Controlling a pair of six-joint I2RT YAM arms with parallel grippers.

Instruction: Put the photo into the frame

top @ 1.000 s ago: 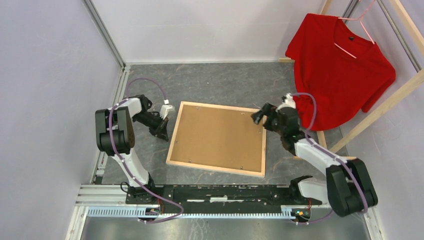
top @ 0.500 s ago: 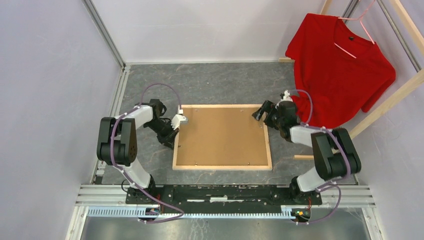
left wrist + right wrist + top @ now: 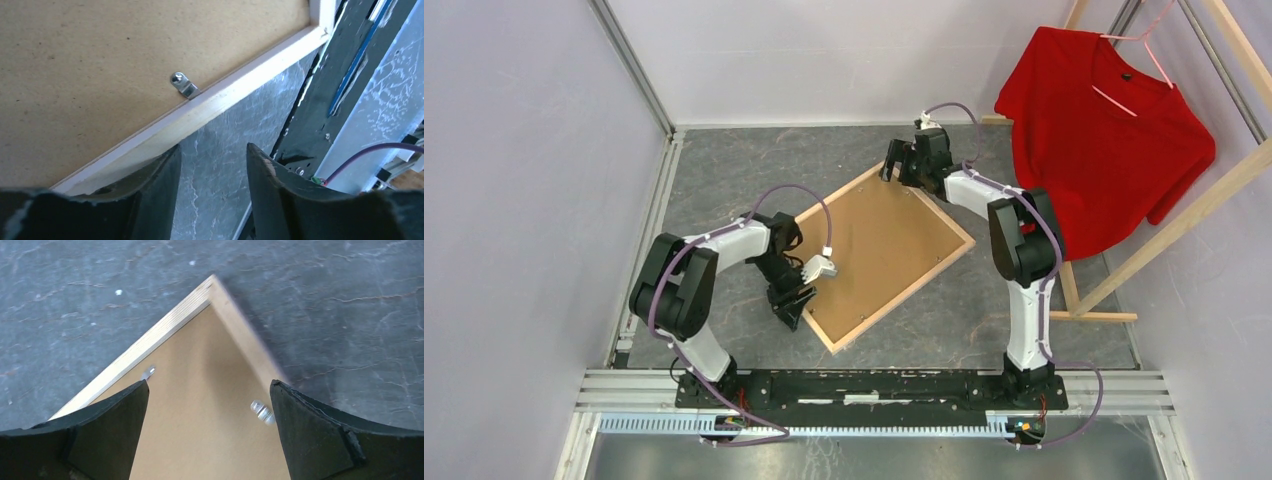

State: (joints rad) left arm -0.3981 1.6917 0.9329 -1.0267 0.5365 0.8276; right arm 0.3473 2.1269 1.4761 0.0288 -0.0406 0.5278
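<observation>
Left claw (image 3: 212,150) just outside frame (image 3: 200,110) edge

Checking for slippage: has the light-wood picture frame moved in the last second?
Yes: the light-wood rectangular picture frame turned counter-clockwise, now diagonal to the metal base rail.

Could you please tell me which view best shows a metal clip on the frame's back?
The left wrist view: one clip sits sharp and close against the frame rail. The right wrist view shows two blurred clips near a corner; in the top view they are too small to make out.
</observation>
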